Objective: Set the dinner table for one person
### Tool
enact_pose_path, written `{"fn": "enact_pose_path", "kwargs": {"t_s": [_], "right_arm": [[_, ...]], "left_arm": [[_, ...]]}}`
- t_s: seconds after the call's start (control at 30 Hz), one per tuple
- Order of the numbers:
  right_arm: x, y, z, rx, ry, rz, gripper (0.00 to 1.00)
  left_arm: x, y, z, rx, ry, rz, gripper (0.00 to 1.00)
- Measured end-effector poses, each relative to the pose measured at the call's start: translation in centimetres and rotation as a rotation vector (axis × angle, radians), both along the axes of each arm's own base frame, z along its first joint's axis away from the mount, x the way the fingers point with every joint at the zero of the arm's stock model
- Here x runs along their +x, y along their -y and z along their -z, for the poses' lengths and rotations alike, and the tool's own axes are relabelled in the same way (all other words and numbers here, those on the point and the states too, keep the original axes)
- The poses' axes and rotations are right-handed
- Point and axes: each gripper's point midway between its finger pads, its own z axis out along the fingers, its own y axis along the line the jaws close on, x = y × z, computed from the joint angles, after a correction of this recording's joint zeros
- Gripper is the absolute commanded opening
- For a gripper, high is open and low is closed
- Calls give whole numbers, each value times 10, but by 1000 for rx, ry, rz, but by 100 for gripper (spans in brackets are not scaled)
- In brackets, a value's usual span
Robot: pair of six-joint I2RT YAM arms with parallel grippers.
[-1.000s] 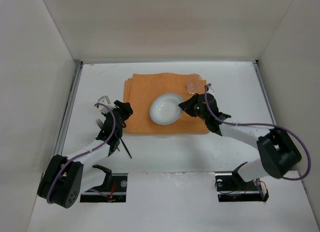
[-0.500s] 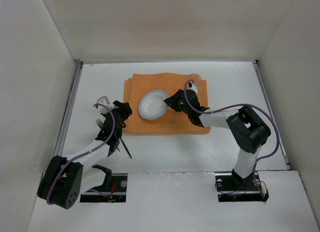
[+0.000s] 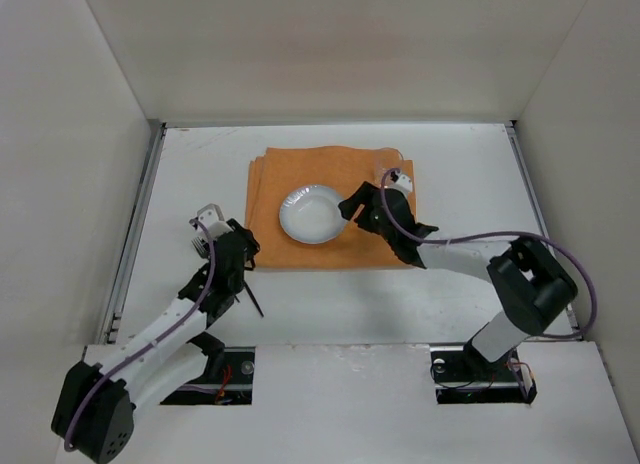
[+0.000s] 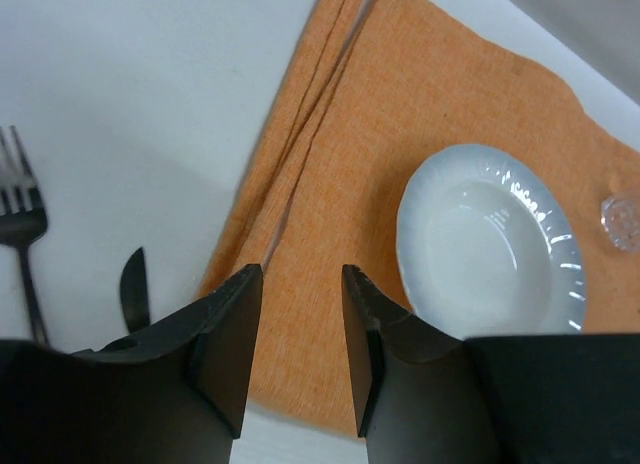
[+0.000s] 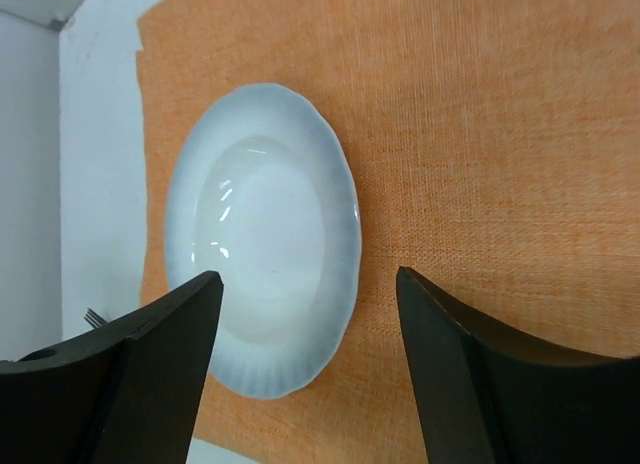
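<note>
Top: plate point(image 3: 310, 213) lies mid-mat point(image 3: 270, 184) on white counter point(image 3: 470, 184) (mat marks the setting); right tool point(image 3: 351, 205) over mat, beside plate.
Left wrist: left tool point(image 4: 300, 272) narrowly parted, empty, over mat's left edge, probably going for fork point(image 4: 22, 224), left of mat.
Right wrist: right tool spread wide, clear of plate.

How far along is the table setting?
Done: white scalloped bowl on the orange cloth mat, small clear glass at its far right corner. In hand: nothing; left hand and right hand open. Left: metal fork and black knife lie on the white table, unplaced.
</note>
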Motion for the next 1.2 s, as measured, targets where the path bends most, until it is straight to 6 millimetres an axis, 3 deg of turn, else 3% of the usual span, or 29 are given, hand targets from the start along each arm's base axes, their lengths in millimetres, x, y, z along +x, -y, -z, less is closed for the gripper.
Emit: {"fn": "enact_pose_path", "kwargs": {"t_s": [0.1, 0.13, 0.23, 0.3, 0.4, 0.57, 0.73, 0.97, 1.07, 1.2], "right_arm": [[-3, 12, -33, -28, 75, 3, 73], [-5, 16, -44, -38, 103, 3, 66], [-10, 29, -73, -74, 180, 5, 32], [-15, 37, -83, -97, 209, 5, 24], [-25, 48, -84, -136, 224, -3, 26], [-39, 62, -66, -198, 204, -19, 32], [-43, 65, -54, -227, 185, -34, 36], [-46, 65, -61, -215, 203, -42, 37], [-47, 66, -66, -208, 215, -43, 37], [-48, 67, -68, -205, 221, -43, 37]], "left_arm": [[-20, -6, 3, 39, -75, -2, 29], [-27, -8, 8, 52, -111, -3, 29], [-50, -14, 27, 82, -230, -9, 29], [-64, -15, 40, 97, -304, -6, 29], [-82, -12, 56, 115, -400, 4, 29], [-101, -5, 78, 132, -510, 7, 29], [-110, -1, 91, 145, -564, -1, 29], [-113, 1, 103, 150, -613, -18, 29], [-110, 3, 105, 146, -614, -22, 25], [-104, 4, 105, 111, -604, -42, 9]]}}
